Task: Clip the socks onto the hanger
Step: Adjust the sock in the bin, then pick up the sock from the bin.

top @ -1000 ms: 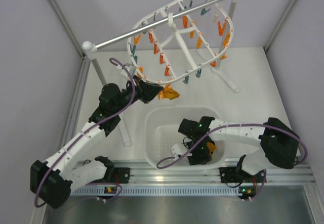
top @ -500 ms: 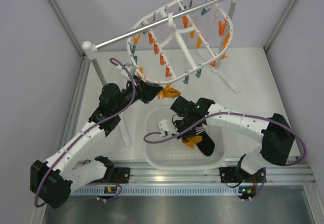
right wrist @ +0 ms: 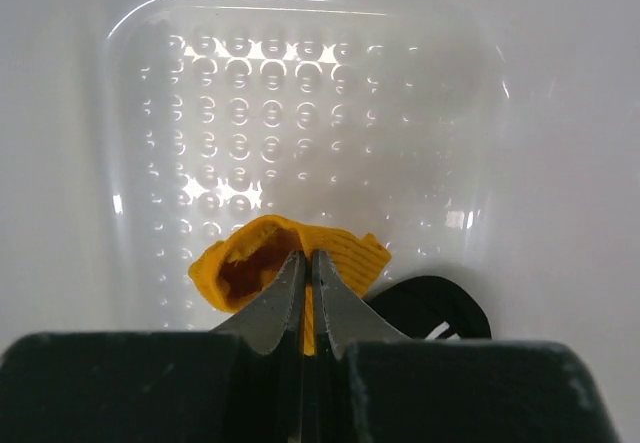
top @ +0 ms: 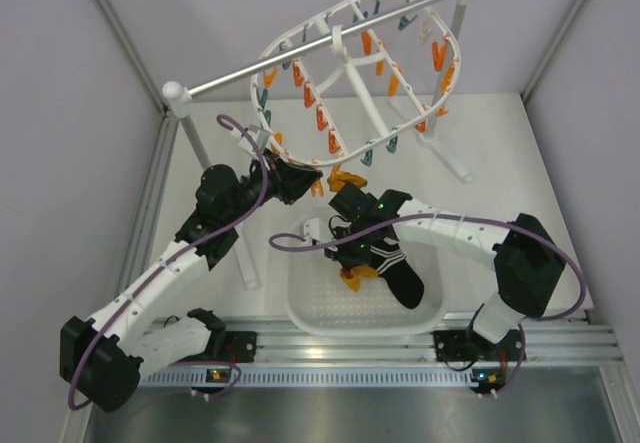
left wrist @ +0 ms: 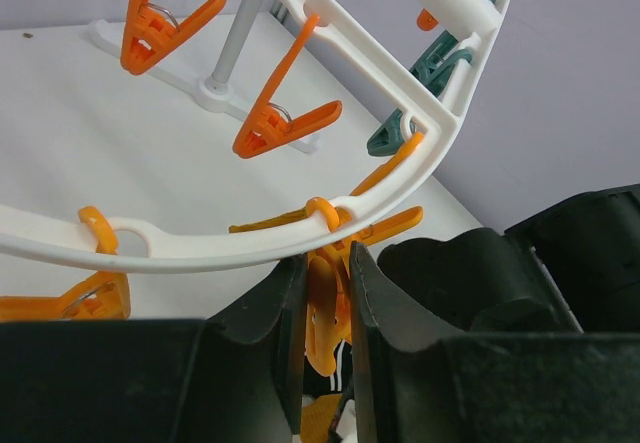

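Mustard-orange fabric sock hangs pinched in the right claw over the white perforated plastic basket, and a black sock with thin white stripes sits just beside it. At the lower rim of the large white oval plastic hanger, the left claw clamps an orange plastic clothespin

Left wrist: both fingers squeeze that clothespin, which dangles from the white frame

Right wrist: the jaws are shut tight on the mustard sock's open end, the black sock is just to the right, and the basket floor is beyond
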Available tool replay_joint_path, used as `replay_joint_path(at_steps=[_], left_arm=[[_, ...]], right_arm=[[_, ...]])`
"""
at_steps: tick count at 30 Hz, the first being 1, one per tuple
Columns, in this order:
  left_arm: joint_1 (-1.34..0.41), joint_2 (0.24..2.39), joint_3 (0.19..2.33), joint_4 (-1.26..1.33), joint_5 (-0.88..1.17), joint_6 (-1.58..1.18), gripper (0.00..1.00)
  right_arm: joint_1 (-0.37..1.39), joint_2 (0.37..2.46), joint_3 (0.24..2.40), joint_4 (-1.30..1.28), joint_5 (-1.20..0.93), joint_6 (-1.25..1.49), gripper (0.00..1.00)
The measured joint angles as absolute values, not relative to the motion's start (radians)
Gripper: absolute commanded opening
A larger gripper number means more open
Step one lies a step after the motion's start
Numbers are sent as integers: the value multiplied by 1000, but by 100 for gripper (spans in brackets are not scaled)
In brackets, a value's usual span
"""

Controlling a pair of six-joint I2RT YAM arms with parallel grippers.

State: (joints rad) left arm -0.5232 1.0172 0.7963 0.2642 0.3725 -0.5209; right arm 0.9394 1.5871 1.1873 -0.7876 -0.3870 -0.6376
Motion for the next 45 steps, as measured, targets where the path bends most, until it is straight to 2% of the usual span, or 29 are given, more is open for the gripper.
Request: replay_joint_path(at_steps=[2,4,10,13,20,23,26,30,31,33,34,39,45], left_arm=[[-523,1018,796,264,373,-521,0],[-523,1019,796,265,373,-521,0],[-523,1027,796,265,371,-521,0],[-523,1027,796,265,370,-521,0],[-523,1028,796,265,369,-521,0],[-523,1028,796,264,369,-521,0],[-523,1028,797,263,369,-521,0],[-523,1028,797,261,369,-520,0],[-523,1028,797,261,369,-520,0],[-523,1028,797,261,369,-520,0],[-523,1029,797,261,369,-520,0],[-523,1031,797,260,369,-521,0],[-523,1032,801,258,369,-529,0]], right_arm=[[939,1629,1194,-760,-387,-602,19],[939,1679,1213,-736,-387,-572,32],[935,1675,1207,-674,-375,-559,55],[925,1585,1147,-662,-376,-587,62],[937,1499,1018,-611,-374,-652,66],[945,1526,974,-563,-355,-654,65],[955,1567,943,-500,-328,-656,59],[972,1616,913,-432,-299,-663,43],[976,1625,908,-424,-292,-662,28],[983,1631,908,-408,-288,-664,6],[986,1629,908,-397,-284,-665,1],[985,1575,900,-379,-276,-627,0],[960,1260,863,-309,-271,-519,0]])
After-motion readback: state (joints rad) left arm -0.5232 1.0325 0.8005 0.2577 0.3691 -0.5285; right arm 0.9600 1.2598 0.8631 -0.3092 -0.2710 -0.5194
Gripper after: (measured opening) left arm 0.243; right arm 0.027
